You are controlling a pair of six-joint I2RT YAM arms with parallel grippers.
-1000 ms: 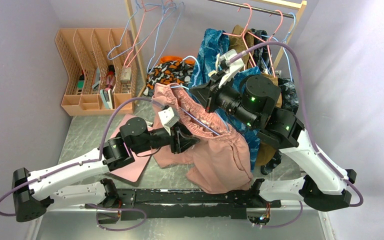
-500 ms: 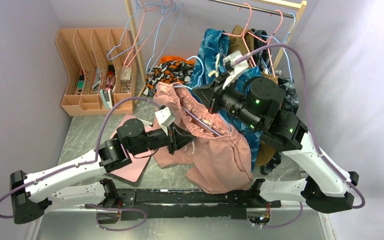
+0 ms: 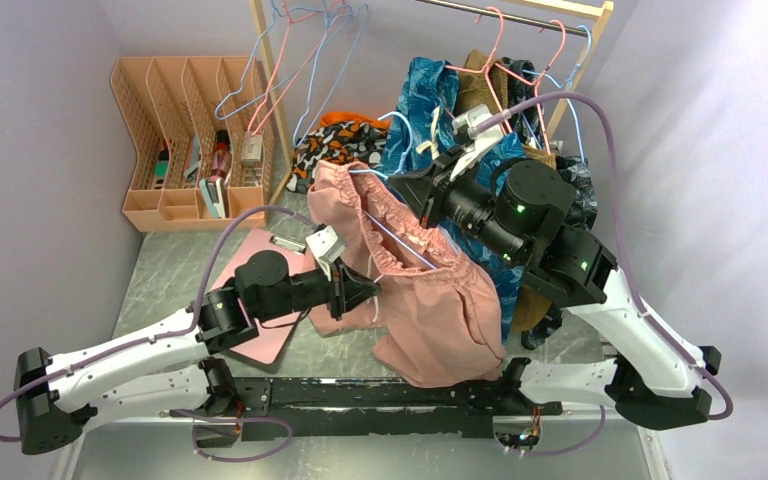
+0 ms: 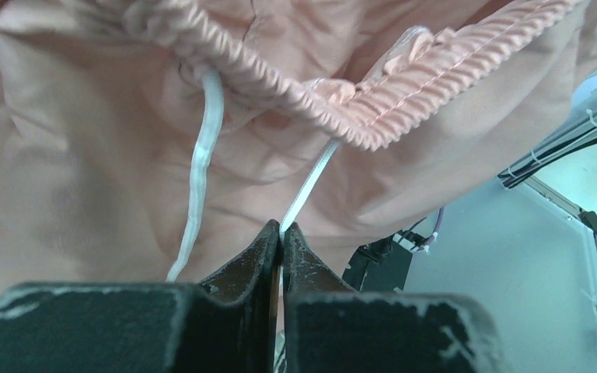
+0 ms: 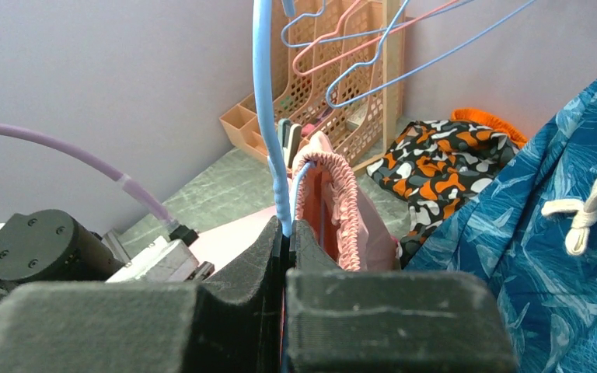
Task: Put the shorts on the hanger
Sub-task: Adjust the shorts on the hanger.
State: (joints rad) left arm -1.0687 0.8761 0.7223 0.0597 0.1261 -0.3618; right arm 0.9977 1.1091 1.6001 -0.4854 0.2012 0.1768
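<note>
Pinching: left gripper (image 4: 281,233) closed tight on one strand of the white drawstring (image 4: 311,180), just right of the pink board (image 3: 268,345).
Clamping: right gripper (image 5: 286,233) closed on the hanger (image 5: 262,93), wire rising between the fingers; up and right of the pink board.
Shorts (image 3: 440,300): draped just right of the pink board, waistband (image 4: 373,116) lifted and open, legs sagging to the table.
Hanger in top view: one thin blue bar slanting across the inside of the open waistband, plus the hook and upper wire by the right gripper.
Left wrist view: shows the pinch itself, plus a second drawstring strand hanging loose to its left; also visible from above.
Right wrist view: shows the wire seated in the closed jaws; also visible from above.
Top view only: shows the whole garment and both arms at once.
Fabric: dusty pink, matte, softly creased; waistband gathered into fine ribbed pleats along a stitched line.
Drawstring: flat, white, tape-like.
Hanger wire: thin, smooth, light blue, gently curved.
Pink board: flat, rigid, rounded corner.
Beyond the pink board: orange lattice organizer (image 3: 175,110); farther right, blue leaf-print garment (image 5: 528,217).
</note>
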